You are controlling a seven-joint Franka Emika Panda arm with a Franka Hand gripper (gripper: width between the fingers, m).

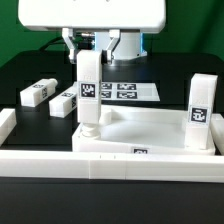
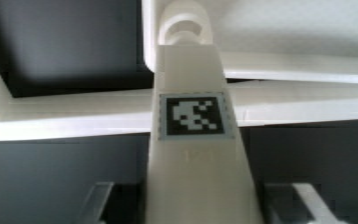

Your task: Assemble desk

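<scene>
- End effector (image 1: 89, 55) comes down from above, fingers (image 2: 105, 206) partly closed on the upper end of the held leg (image 1: 88, 95), one finger on each side.
- Nearest, the border rail (image 1: 60, 165) crosses the surface (image 1: 25, 68).
- Behind it lies the desk top (image 1: 150, 128). The held leg stands upright, its lower end at the round corner socket (image 2: 185, 30) on the exterior view's left.
- A second leg (image 1: 200, 112) stands upright at the desk top's other end.
- Farther left lie the nearer loose leg (image 1: 66, 103) and the farther loose leg (image 1: 38, 93).
- Farthest, the marker board (image 1: 122, 90).
</scene>
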